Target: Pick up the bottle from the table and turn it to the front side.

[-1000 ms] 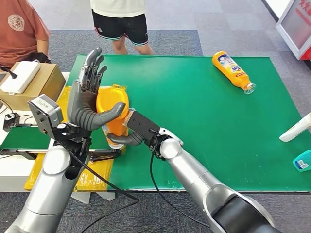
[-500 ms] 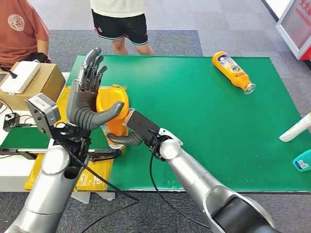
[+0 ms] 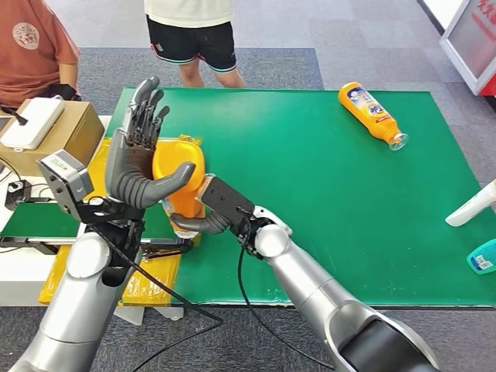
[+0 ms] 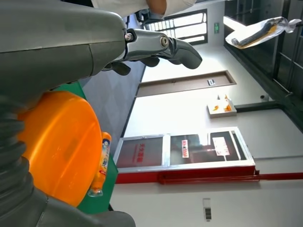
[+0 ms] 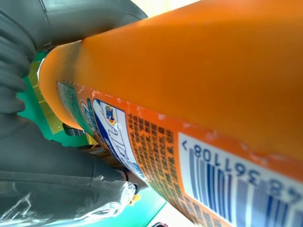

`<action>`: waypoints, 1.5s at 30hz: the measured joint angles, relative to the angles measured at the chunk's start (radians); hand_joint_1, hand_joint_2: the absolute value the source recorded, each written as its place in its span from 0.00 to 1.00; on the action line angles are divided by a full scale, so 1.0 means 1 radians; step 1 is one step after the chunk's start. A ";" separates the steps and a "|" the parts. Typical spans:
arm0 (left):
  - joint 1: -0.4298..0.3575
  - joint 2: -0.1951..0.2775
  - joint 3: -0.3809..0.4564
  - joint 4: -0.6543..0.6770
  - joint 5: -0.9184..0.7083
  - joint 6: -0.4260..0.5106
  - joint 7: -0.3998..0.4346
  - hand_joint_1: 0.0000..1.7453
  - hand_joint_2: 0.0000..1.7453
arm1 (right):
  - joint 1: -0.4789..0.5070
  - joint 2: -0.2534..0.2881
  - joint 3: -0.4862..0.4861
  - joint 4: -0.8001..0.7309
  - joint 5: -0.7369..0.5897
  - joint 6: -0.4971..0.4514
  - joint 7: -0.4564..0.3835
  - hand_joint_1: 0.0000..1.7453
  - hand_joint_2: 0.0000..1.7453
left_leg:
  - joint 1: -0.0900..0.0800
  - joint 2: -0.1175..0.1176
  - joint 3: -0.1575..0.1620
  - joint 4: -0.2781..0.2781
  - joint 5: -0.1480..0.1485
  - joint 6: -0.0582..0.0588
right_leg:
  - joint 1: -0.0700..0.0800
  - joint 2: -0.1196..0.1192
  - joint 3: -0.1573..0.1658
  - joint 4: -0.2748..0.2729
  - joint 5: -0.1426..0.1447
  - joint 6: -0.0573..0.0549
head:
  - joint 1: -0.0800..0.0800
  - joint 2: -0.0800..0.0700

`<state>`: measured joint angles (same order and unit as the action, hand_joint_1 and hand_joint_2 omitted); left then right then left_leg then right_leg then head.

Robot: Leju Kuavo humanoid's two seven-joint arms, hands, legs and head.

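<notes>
An orange bottle is held above the near left part of the green table, its round base facing me. My right hand grips it from the right. The right wrist view shows the bottle close up with its barcode label, against my grey fingers. My left hand stands upright beside the bottle with fingers spread, and its thumb lies across the bottle's base. In the left wrist view the orange base sits next to my palm.
A second orange bottle lies on its side at the table's far right. A white object and a teal one sit at the right edge. A cardboard box stands left. Two people are beyond the far edge.
My left arm has drifted slightly to the left. The bottle and my right hand stay almost where they were.
</notes>
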<state>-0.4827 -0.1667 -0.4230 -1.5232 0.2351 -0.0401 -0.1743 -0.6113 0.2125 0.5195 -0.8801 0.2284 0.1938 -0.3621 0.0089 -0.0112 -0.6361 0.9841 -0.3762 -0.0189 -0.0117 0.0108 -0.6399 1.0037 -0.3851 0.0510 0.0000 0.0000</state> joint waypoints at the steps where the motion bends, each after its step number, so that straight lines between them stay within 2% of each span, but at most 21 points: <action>1: 0.000 0.000 0.000 0.000 0.002 -0.001 0.002 0.00 1.00 | 0.002 0.000 -0.002 -0.003 0.000 -0.002 0.000 1.00 1.00 | 0.000 0.000 0.000 0.000 0.000 0.000 | 0.000 0.000 0.000 0.000 0.000 0.000 | 0.000 0.000; 20: 0.016 0.000 -0.001 0.021 0.048 -0.007 0.029 0.00 1.00 | 0.034 -0.001 -0.022 -0.049 0.005 -0.018 0.006 1.00 1.00 | 0.000 0.000 0.000 0.000 0.000 0.000 | 0.000 0.000 0.000 0.000 0.000 0.000 | 0.000 0.000; 22: 0.017 0.000 -0.001 0.023 0.054 -0.009 0.029 0.31 1.00 | 0.036 -0.002 -0.023 -0.052 0.004 -0.017 0.006 1.00 1.00 | 0.000 0.000 0.000 0.000 0.000 0.000 | 0.000 0.000 0.000 0.000 0.000 0.000 | 0.000 0.000; 24: 0.017 0.000 -0.002 0.024 0.060 -0.011 0.029 0.81 1.00 | 0.038 -0.002 -0.024 -0.056 0.002 -0.017 0.007 1.00 1.00 | 0.000 0.000 -0.001 0.000 0.000 0.000 | 0.000 0.000 0.000 0.000 0.000 0.000 | 0.000 0.000; 26: 0.017 0.000 -0.002 0.024 0.066 -0.013 0.029 1.00 1.00 | 0.039 -0.003 -0.025 -0.060 0.000 -0.016 0.008 1.00 1.00 | 0.000 0.000 -0.001 0.000 0.000 0.000 | 0.000 0.000 0.000 0.000 0.000 0.000 | 0.000 0.000; 45: 0.007 0.001 -0.004 0.024 0.090 -0.012 0.029 1.00 1.00 | 0.052 -0.005 -0.029 -0.075 -0.004 -0.017 0.009 1.00 1.00 | 0.000 0.000 -0.001 0.000 0.000 0.000 | 0.000 0.000 0.000 0.000 0.000 0.000 | 0.000 0.000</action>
<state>-0.4754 -0.1659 -0.4273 -1.4988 0.3246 -0.0522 -0.1453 -0.5594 0.2071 0.4906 -0.9546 0.2248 0.1771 -0.3532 0.0089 -0.0113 -0.6367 0.9841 -0.3762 -0.0189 -0.0116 0.0108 -0.6402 1.0038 -0.3851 0.0510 -0.0001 0.0000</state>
